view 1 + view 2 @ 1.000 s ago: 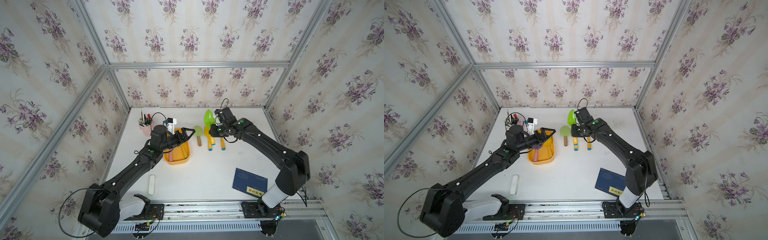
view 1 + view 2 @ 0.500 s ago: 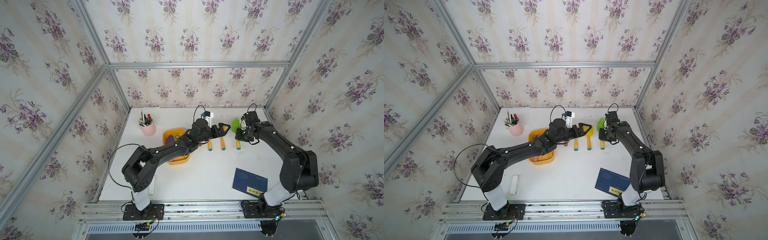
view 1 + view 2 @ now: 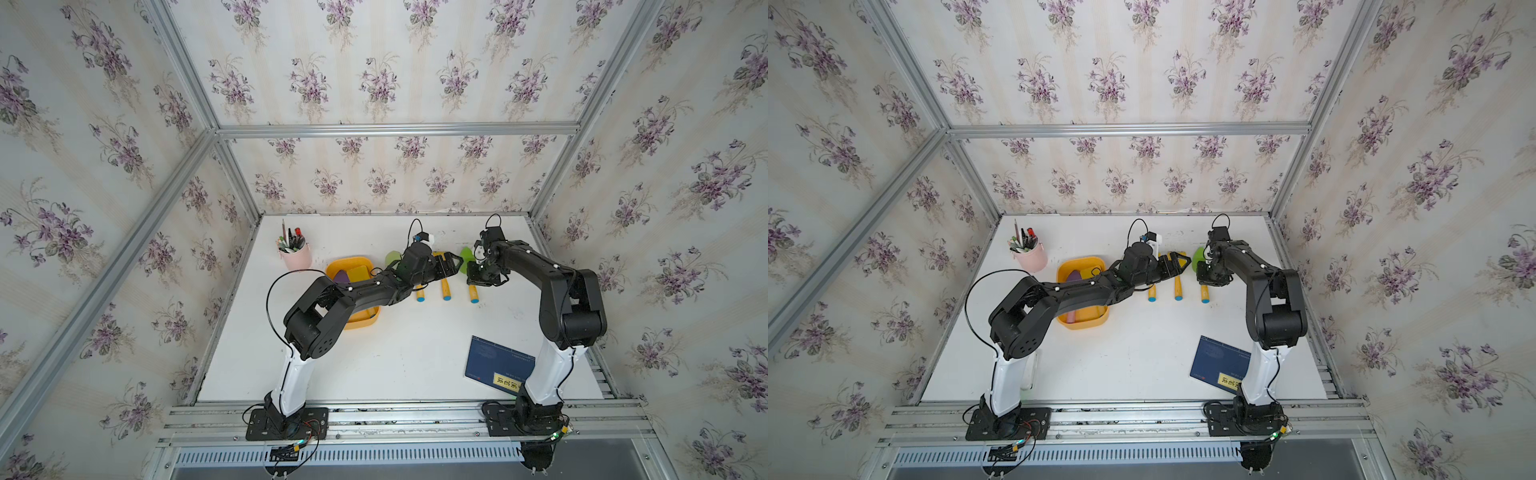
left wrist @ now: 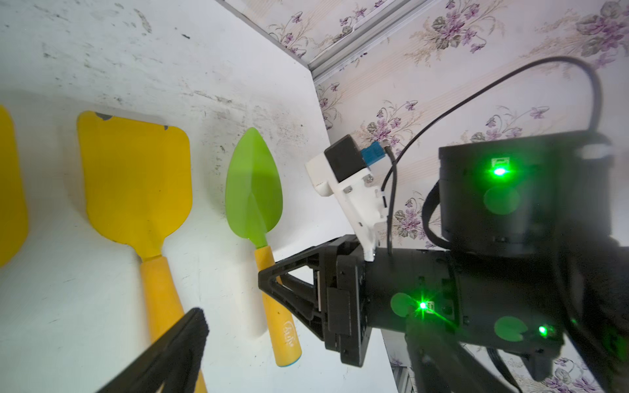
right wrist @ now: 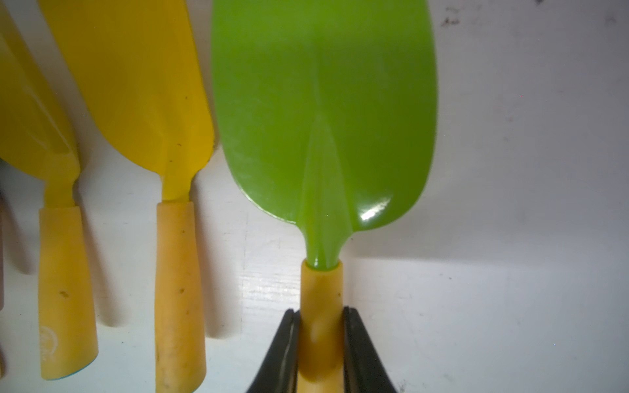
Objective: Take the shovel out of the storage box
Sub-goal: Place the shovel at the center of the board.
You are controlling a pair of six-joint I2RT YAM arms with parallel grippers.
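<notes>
The right end effector [image 5: 321, 313] is pinching the yellow handle of the green shovel [image 5: 323, 102]. The shovel is just above the white counter [image 3: 395, 353], outside and well apart from the orange storage box [image 3: 349, 262]. The left end effector [image 3: 451, 264] hovers, spread, above a yellow shovel [image 4: 136, 177] lying between them

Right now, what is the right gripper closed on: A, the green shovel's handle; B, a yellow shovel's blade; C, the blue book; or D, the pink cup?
A: in the right wrist view the right gripper has its jaws pressed against both sides of the green shovel at its yellow handle.
</notes>
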